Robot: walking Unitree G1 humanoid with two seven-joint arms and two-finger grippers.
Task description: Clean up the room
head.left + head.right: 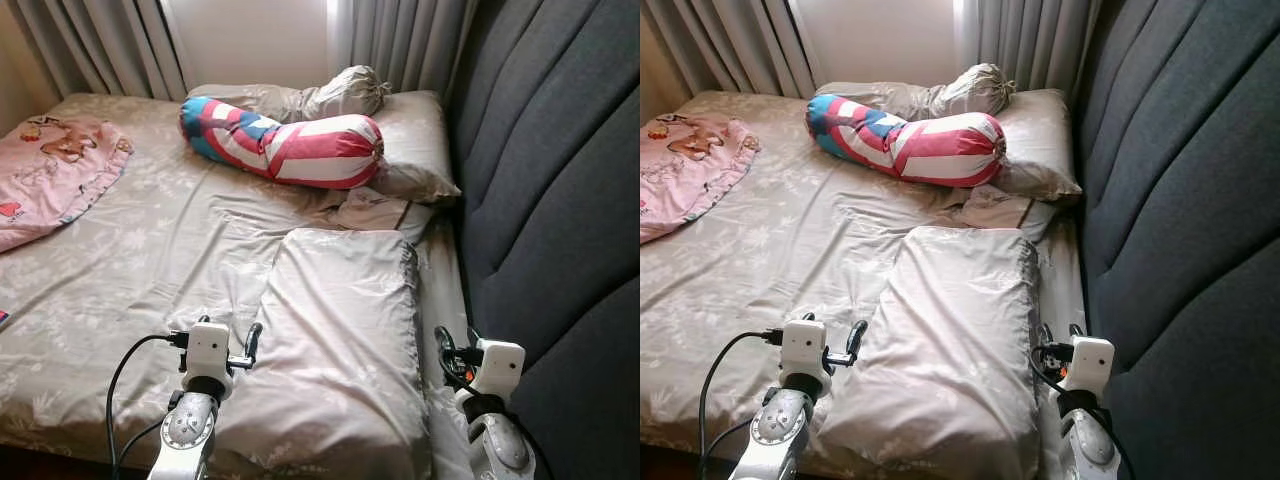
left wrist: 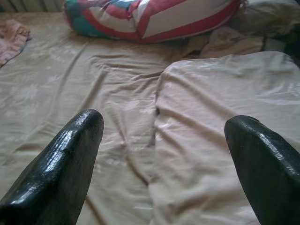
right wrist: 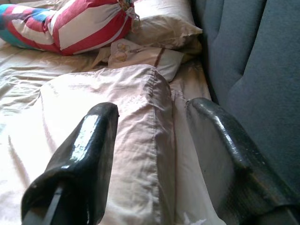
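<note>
A large beige pillow [image 1: 340,330] lies flat on the bed right in front of me, close to the headboard side. My left gripper [image 2: 164,124] is open and hovers high over the pillow's left edge, holding nothing. Open as well, my right gripper [image 3: 152,110] straddles the pillow's right seam beside the headboard. A red, white and blue striped bolster [image 1: 285,140] lies across the far part of the bed. It leans on a second beige pillow [image 1: 415,145]. A small folded cloth [image 1: 370,210] sits between the two pillows.
A padded dark grey headboard [image 1: 550,200] runs along the right. A pink blanket [image 1: 50,170] lies at the bed's far left. A crumpled beige bundle [image 1: 340,92] rests behind the bolster, before grey curtains [image 1: 110,45]. The beige sheet [image 1: 150,260] is wrinkled.
</note>
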